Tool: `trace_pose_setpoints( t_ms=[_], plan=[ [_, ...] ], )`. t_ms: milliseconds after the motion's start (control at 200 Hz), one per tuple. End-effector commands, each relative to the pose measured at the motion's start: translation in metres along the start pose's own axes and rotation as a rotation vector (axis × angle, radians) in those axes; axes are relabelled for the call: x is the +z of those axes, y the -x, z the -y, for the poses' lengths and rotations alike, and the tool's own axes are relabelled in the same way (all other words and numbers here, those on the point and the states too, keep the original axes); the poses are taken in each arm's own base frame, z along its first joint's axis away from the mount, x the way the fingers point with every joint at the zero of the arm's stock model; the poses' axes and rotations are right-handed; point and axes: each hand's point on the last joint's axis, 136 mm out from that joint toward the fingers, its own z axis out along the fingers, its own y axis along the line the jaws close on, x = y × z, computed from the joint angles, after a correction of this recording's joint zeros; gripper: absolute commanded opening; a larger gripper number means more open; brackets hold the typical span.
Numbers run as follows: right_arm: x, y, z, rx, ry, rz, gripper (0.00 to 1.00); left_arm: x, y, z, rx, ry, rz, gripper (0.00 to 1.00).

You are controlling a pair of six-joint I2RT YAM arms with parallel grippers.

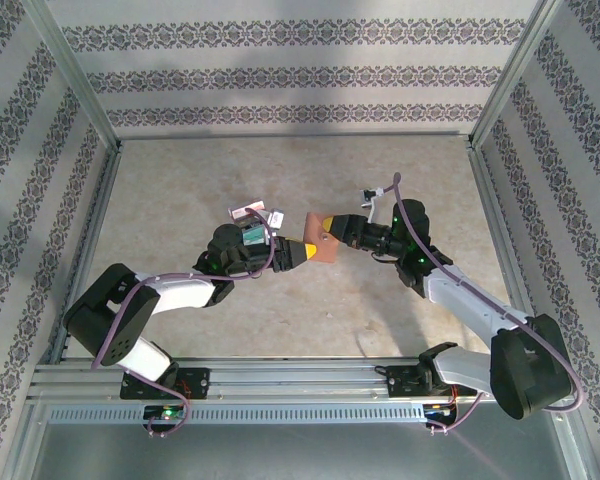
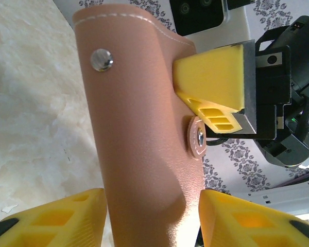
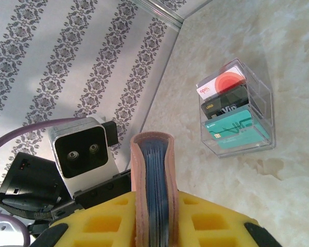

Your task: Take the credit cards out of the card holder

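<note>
Observation 1. My left gripper (image 1: 298, 253) is over the middle of the counter (image 1: 180, 190), angled toward its right edge. It is closing on the near end of the card holder (image 1: 323, 250). On the left wrist view the two yellow fingers (image 2: 56, 221) lie at either side edge of the brown leather.

Observation 2. The card holder is off the counter, held by the right gripper above its middle. It is folded shut. A metal snap stud (image 2: 101, 59) shows on the outer face.

Observation 3. My right gripper (image 1: 332, 225) comes in from the right edge and is grasping the far end of the same card holder. On the right wrist view the holder stands edge-on between the yellow fingers (image 3: 103, 226), with grey-blue lining visible inside the fold.

Observation 4. The credit cards (image 3: 232, 123) lie beyond the left gripper, toward the far edge and slightly left of centre. They are stacked in a clear box (image 3: 262, 98) resting on the counter, apart from both grippers. A red-and-white card, a dark card and a teal card are visible.
</note>
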Motion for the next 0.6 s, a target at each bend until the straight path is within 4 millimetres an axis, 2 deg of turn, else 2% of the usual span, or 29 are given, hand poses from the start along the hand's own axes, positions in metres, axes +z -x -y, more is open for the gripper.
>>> trace_pose_setpoints(
  t_ms=[0, 125, 250, 410, 595],
  plan=[
    [0.002, 0.007, -0.012, -0.034, 0.046, 0.012, 0.2, 0.001, 0.01, 0.015, 0.05, -0.049, 0.007, 0.45],
    [0.003, 0.008, -0.01, -0.029, 0.039, 0.012, 0.22, 0.0, 0.011, 0.017, 0.064, -0.039, 0.005, 0.27],
    [0.002, 0.008, -0.003, -0.017, -0.002, 0.02, 0.33, -0.003, 0.012, 0.015, 0.096, -0.001, 0.012, 0.16],
    [-0.003, 0.005, 0.008, 0.001, -0.094, 0.038, 0.45, -0.011, 0.014, 0.006, 0.182, 0.122, 0.027, 0.1],
    [-0.022, 0.001, 0.023, -0.01, -0.305, 0.099, 0.5, -0.021, 0.017, -0.004, 0.296, 0.296, 0.026, 0.08]
  ],
)
